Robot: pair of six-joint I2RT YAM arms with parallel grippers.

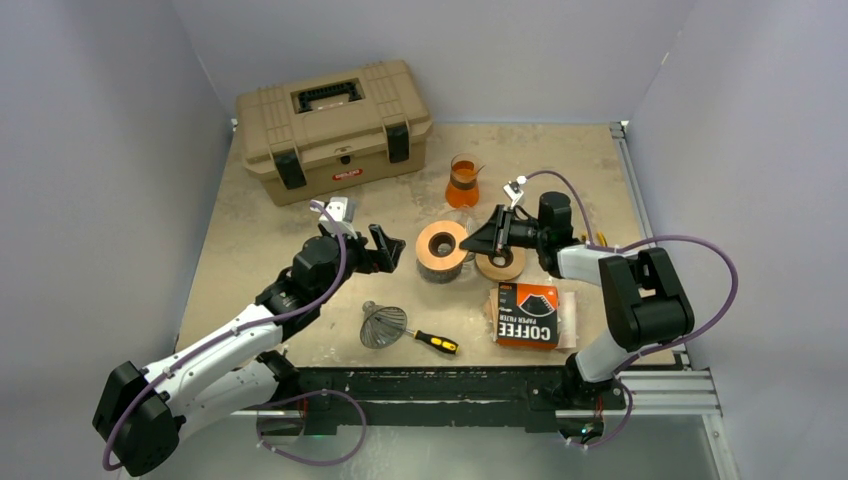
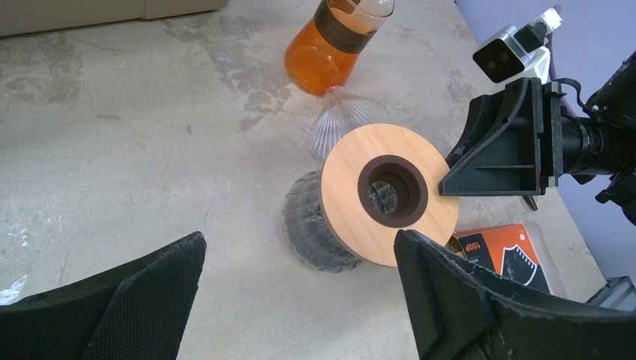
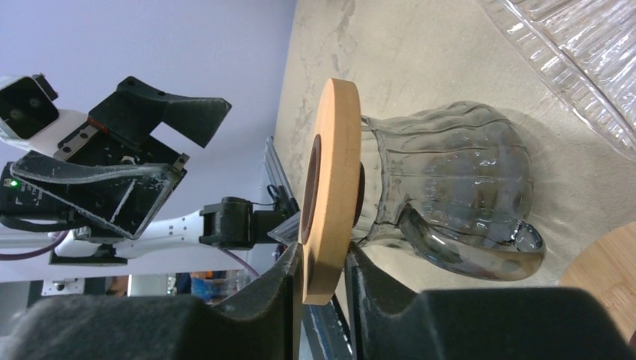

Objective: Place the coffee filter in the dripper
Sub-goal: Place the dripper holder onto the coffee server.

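The coffee filter pack [image 1: 527, 315] lies on the tabletop [image 1: 250, 250] at lower right, nothing touching it. At centre the dripper [image 1: 441, 250] stands upright, its wooden collar [image 3: 330, 187] pinched by the right end effector [image 1: 472, 244], probably to steady it. The left end effector [image 1: 395, 250] gapes wide nearby.

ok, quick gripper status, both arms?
Left gripper: open, holding nothing.
Right gripper: closed on the wooden collar of the dripper, one finger on each face.
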